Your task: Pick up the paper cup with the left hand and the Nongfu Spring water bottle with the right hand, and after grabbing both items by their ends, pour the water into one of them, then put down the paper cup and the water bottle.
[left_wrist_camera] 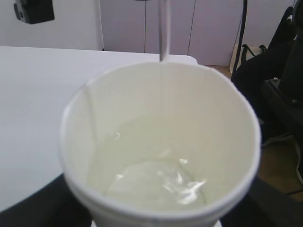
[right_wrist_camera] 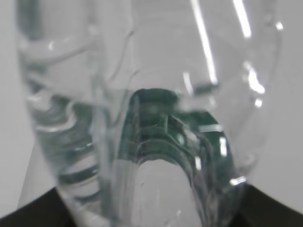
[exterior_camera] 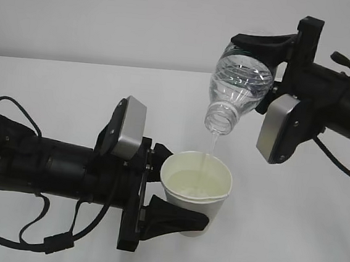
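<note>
A: Where is the paper cup (exterior_camera: 196,185)?

B: Raised off the white worktop (exterior_camera: 54,94), upright, gripped low on its wall by the left hand (exterior_camera: 172,196). One black finger (exterior_camera: 176,219) wraps the near side well below the rim; the other sits behind the cup by the silver-grey plate (exterior_camera: 130,128).

A: And the bottle?

B: The Nongfu Spring water bottle (exterior_camera: 240,81) is tipped neck-down, up and to the right of the cup. The right hand (exterior_camera: 264,71) is clamped on its far end, fingers closed round the ribbed body. The mouth hangs just above the cup's back rim, apart from it.

A: Is anything flowing?

B: Yes, a thin stream of the water (exterior_camera: 208,151) drops from the neck into the cup, landing inside the rim (the left wrist view shows it passing the far edge (left_wrist_camera: 163,59)). The cup is already about half full.

A: Room around them?

B: Bare worktop lies to the left, behind, and to the right of the cup. The worktop's far corner shows in the left wrist view, with dark gear beyond it, too blurred to name, I think
</note>
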